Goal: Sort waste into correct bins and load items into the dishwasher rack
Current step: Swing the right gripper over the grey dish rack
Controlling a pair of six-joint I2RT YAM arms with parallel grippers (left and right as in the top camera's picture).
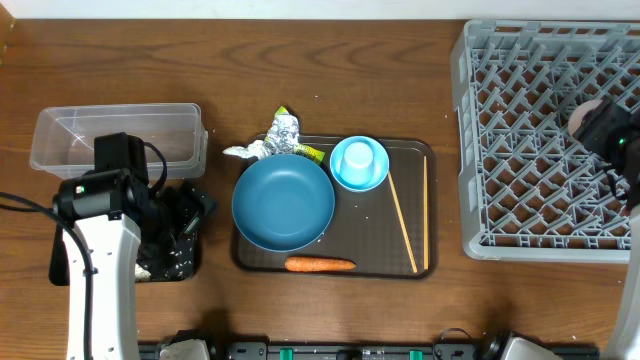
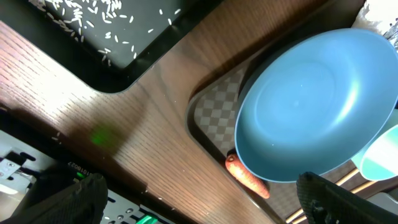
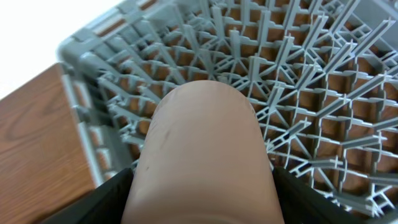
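My right gripper hangs over the grey dishwasher rack, partly open, with a whitish-pink cup between its dark fingers. My left gripper stands open and holds nothing, high over the table between the black bin, strewn with rice, and the large dark blue bowl. An orange carrot lies at that bowl's near edge. A small pale blue bowl seems to hold a pale blue cup. Two chopsticks lie to the right. Foil and a yellow-green wrapper lie behind.
The bowls, carrot and chopsticks rest on a dark brown serving tray at the table's middle. A clear tub stands at the back left, behind the left arm, which covers much of the black bin.
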